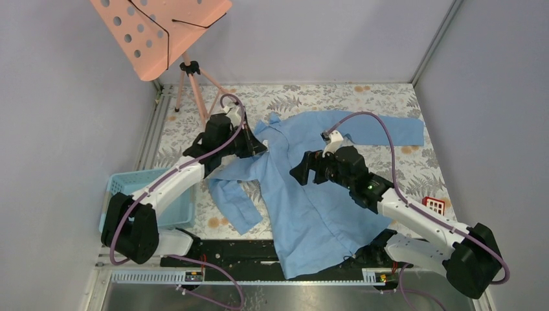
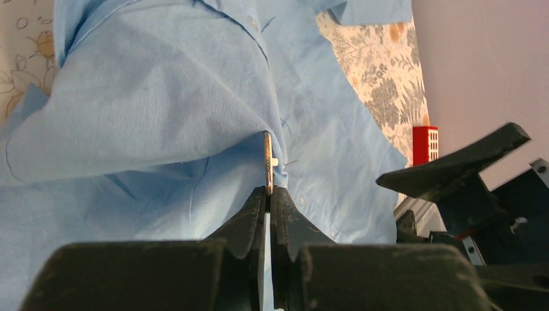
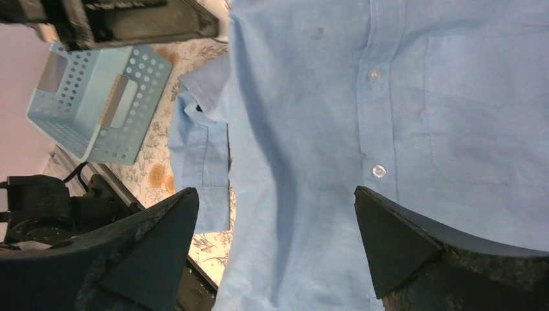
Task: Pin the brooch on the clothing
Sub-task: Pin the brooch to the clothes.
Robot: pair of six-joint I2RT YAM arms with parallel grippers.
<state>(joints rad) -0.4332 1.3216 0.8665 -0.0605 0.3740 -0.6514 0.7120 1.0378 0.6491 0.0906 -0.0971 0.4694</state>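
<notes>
The clothing is a light blue button-up shirt lying spread on the floral tablecloth, with its collar at the far side. My left gripper is shut on the brooch, a thin metallic piece seen edge-on. The brooch's far end touches a raised fold of the shirt near the button placket. From above, the left gripper sits at the shirt's left shoulder, and the brooch itself is hidden there. My right gripper hovers open over the shirt's front, with only fabric showing between its fingers.
A light blue perforated basket stands left of the shirt, also visible in the right wrist view. A pink music stand rises at the back left. A small red and white object lies at the right, near the wall.
</notes>
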